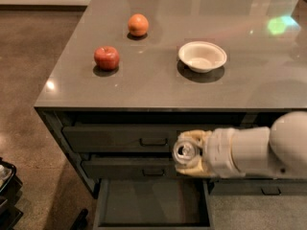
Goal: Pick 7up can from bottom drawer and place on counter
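My gripper [189,153] is shut on the 7up can [184,152], whose silvery top with pull tab faces the camera. It holds the can in the air in front of the two handled drawers, above the open bottom drawer [152,206] and below the counter's front edge. The bottom drawer's dark flat inside shows nothing in it. The glossy grey-brown counter [158,83] lies above. My white arm reaches in from the right.
On the counter are a red apple [106,57] at the left, an orange [138,24] behind it and a white bowl [202,56] in the middle. A dark object [7,195] sits on the floor at the lower left.
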Robot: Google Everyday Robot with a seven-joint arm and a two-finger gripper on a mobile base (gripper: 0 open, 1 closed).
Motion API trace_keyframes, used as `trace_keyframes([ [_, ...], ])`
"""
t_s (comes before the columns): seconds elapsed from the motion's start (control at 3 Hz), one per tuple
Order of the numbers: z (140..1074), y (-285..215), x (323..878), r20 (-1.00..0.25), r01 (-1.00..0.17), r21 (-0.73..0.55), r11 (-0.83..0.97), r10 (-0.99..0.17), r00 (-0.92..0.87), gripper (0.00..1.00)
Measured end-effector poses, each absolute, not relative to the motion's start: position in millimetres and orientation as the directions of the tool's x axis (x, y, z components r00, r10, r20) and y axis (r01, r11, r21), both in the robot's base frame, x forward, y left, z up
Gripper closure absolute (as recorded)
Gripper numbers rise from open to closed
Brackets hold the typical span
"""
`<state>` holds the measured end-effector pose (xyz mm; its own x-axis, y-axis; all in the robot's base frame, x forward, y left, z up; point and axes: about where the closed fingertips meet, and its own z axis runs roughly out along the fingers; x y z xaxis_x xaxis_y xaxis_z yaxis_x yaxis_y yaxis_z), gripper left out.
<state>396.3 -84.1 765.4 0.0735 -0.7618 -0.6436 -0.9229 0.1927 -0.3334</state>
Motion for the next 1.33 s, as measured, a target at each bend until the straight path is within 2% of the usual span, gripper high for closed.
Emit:
trace_keyframes([
  [0.67,790,-71,398,-0.643,-0.937,-0.327,0.126,-0.756,0.123,1.0],
  [1.33,912,-58,421,-0.466,-0.889,-0.455,-0.054,-0.836,0.289,1.0],
])
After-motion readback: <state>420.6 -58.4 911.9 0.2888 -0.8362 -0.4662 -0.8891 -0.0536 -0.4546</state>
